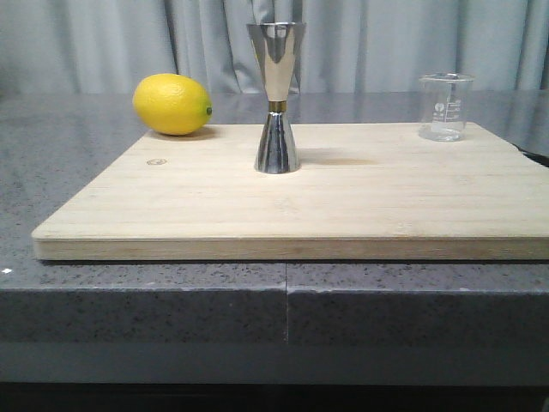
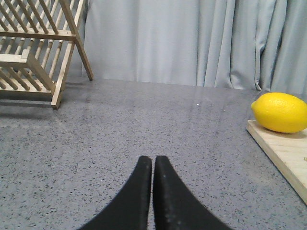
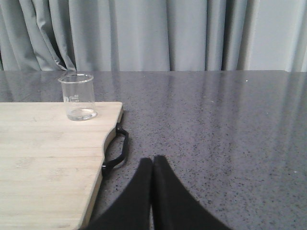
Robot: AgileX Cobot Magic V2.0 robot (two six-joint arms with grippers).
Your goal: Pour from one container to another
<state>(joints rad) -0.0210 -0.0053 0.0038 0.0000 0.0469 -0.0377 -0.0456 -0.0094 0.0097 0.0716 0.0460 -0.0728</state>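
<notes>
Pouring gear is sitting on a large pale wooden cutting board (image 1: 343,197), which is lying flat on a speckled grey stone countertop (image 1: 171,292); grey curtains (image 1: 386,43) are hanging behind. In the right wrist view a black handle (image 3: 117,148) is showing at the board's edge.

Tall shiny steel hourglass-shaped jigger (image 1: 276,97) with a narrow gold-toned band at its waist is standing upright near the board's middle, toward 12 o'clock of centre in the front view. Nothing is touching it.

Yellow lemon (image 1: 171,104) is resting at the board's far left corner, about 10 o'clock from the jigger, well apart from it.

Small clear glass beaker (image 1: 445,106) with white printed marks is standing upright at the board's far right corner, about 2 o'clock from the jigger, well apart. Cannot tell whether it is holding any liquid.

Wooden slatted dish rack (image 2: 33,48) is standing on the countertop, showing only in the left wrist view.

Left gripper (image 2: 153,163): black fingers are pressing together, holding nothing, hovering over bare countertop off the board's left side, lemon near.

Right gripper (image 3: 153,165): fingers are likewise closed against each other, empty, sitting over countertop just beside the board's handle, beaker near but apart.
</notes>
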